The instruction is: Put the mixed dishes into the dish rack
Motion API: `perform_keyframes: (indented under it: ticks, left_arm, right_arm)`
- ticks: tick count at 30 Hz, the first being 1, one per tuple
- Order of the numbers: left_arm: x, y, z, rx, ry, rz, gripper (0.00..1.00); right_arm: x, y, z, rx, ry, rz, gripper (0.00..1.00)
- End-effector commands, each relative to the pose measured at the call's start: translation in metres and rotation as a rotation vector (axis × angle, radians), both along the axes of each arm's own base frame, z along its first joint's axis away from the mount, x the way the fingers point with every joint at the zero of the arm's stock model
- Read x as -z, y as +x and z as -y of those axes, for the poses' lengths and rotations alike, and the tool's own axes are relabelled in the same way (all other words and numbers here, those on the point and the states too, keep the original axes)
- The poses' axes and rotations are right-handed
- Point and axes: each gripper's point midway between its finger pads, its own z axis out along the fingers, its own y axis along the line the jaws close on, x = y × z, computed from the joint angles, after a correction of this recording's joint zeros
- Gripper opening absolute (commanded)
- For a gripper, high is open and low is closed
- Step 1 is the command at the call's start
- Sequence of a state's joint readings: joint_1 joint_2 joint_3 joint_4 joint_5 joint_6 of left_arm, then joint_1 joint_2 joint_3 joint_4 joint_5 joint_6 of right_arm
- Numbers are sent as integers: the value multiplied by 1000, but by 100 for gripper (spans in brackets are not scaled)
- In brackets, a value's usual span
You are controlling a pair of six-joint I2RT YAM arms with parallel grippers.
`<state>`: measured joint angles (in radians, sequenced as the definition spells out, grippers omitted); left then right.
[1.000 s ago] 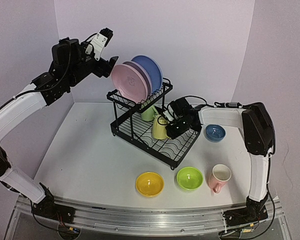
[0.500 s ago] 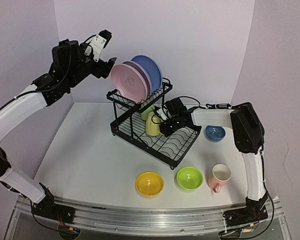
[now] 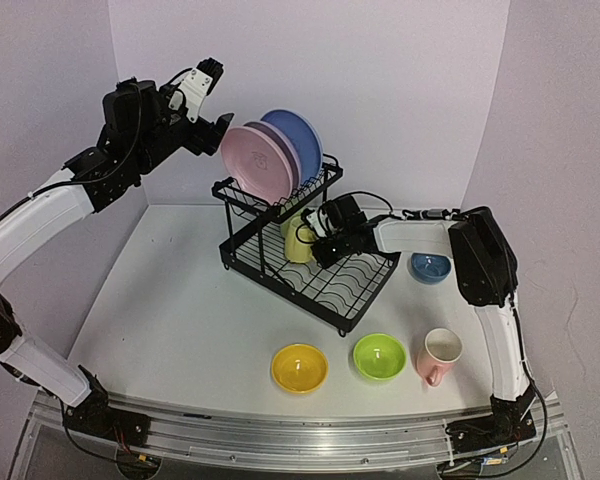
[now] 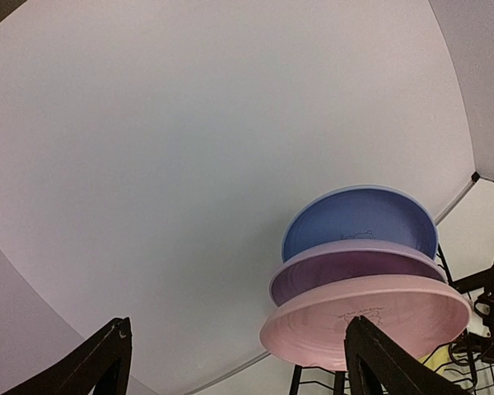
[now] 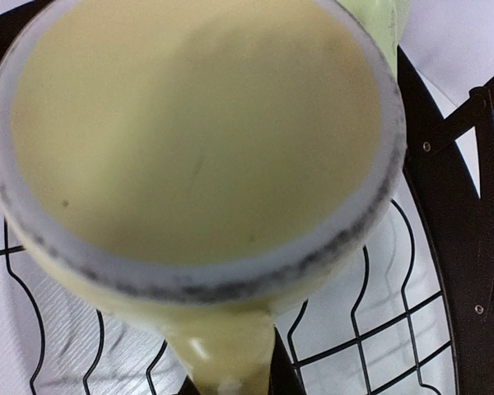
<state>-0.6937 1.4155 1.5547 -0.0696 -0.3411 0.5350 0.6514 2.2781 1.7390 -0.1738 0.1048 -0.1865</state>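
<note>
The right gripper (image 3: 321, 244) is pinched nearly closed on the handle of the yellow mug (image 5: 198, 123). In its wrist view the fingertips just show at the bottom edge, the handle runs down toward the camera, and the mug's ringed base fills almost everything ahead. The mug hangs tilted over the lower tray of the black wire dish rack (image 3: 362, 300), whose wavy wires show just beneath and beyond the hand. A light green mug (image 5: 389, 25) peeks out just past the yellow one, under the raised shelf. Behind this hand's forearm a blue bowl (image 3: 430, 266) sits on the table beside the rack. Well back toward the arm's base are a pink mug (image 3: 438, 355), a lime bowl (image 3: 379, 356) and a yellow bowl (image 3: 299, 367) in a row. The left gripper (image 3: 218, 124) is raised high with its fingers (image 4: 99, 362) spread wide, holding nothing. Just ahead of it, apart from the fingertips, the pink plate (image 4: 366, 317), lavender plate (image 4: 354, 267) and blue plate (image 4: 358, 222) stand on edge in the rack's upper shelf, the pink nearest the hand.
</note>
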Motion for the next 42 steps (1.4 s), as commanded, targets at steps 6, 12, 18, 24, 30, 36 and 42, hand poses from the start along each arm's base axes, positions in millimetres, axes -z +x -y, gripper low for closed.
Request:
perform_keyframes:
  ticks: [6, 12, 18, 24, 30, 36, 42]
  left_arm:
    - [-26, -11, -9, 8, -38, 61, 89]
    - [-24, -11, -8, 13, -37, 56, 89]
    - [-24, -11, -8, 17, -36, 55, 89]
    - [-22, -12, -7, 22, -37, 47, 89]
    - [-23, -12, -7, 22, -36, 45, 89]
    - [-21, -12, -7, 23, -34, 44, 89]
    - [-19, -12, -7, 23, -29, 41, 89]
  right_arm:
    - [-34, 28, -34, -34, 93, 151, 0]
    - [-36, 27, -51, -75, 110, 162, 0]
    - [-33, 32, -56, -62, 110, 163, 0]
    - [-28, 43, -56, -35, 92, 177, 1]
    - [-24, 51, -56, -12, 79, 192, 17]
    - [-24, 51, -58, -7, 89, 185, 27]
    - [-25, 47, -56, -2, 97, 173, 26]
